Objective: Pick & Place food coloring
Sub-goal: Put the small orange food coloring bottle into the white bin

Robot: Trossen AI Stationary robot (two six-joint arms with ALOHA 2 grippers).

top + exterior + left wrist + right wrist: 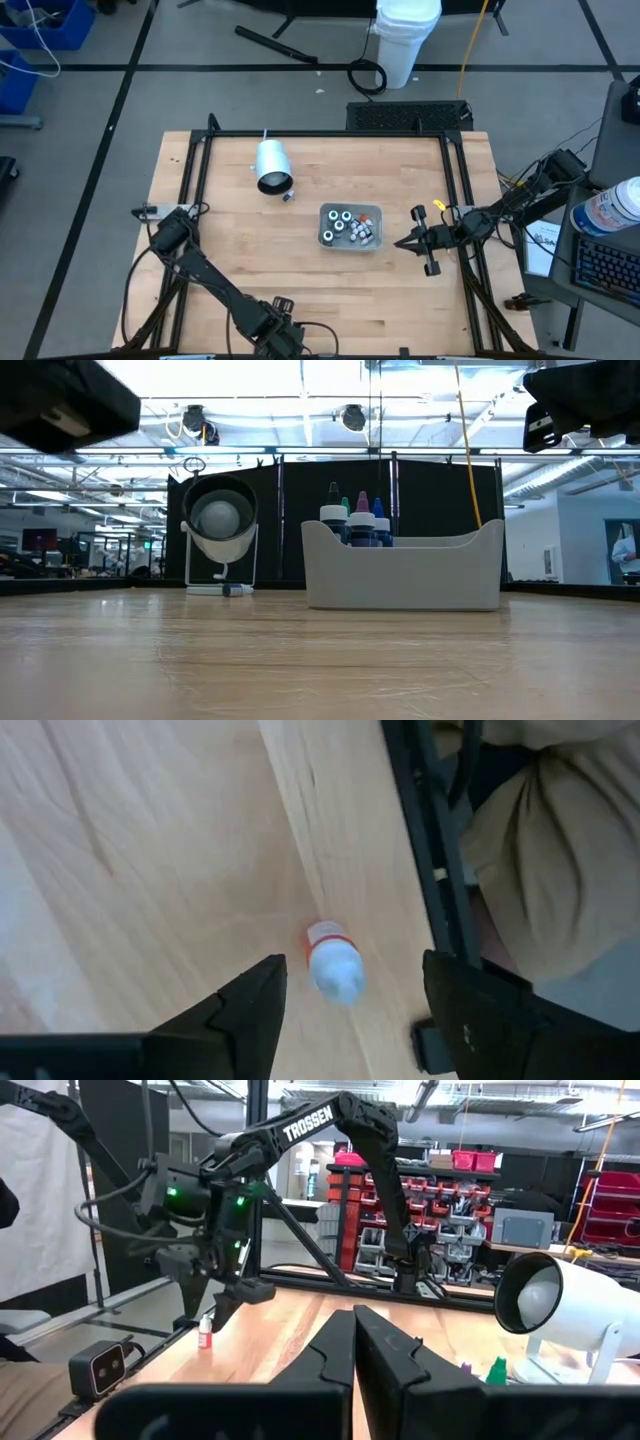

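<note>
Left gripper [350, 1010]: held at the near left edge of the counter [300, 250], directly above one small food coloring bottle [333, 963]; the jaws are spread wide, one on each side of the bottle, with nothing gripped.
Single bottle: seen standing upright on its base in the right wrist view [204, 1331], long axis vertical, white tip upward, red band around the body; it stands on bare wood just beside the dark frame rail [425, 870].
Counter edge: the rail runs close along one side of the bottle; beyond the rail a tan fabric shape [540, 840] is seen, what it is cannot be told.
Open room: bare wood lies wide on the bottle's other side, toward the counter's middle.
Other bottles [349, 226]: gathered in the grey tray [325, 238] right of centre; in the low view their pointed caps [361, 510] are seen rising above the tray wall, so these stand upright.
White cylinder [272, 165]: held up on a white stand behind and left of the tray, well apart from it, open mouth facing the near edge; one small bottle [287, 196] lies just beside its mouth.
Right gripper [400, 243]: held right of the tray, near it without touching; the jaws are closed together on nothing.
Between tray and left gripper: only bare wood is seen.
</note>
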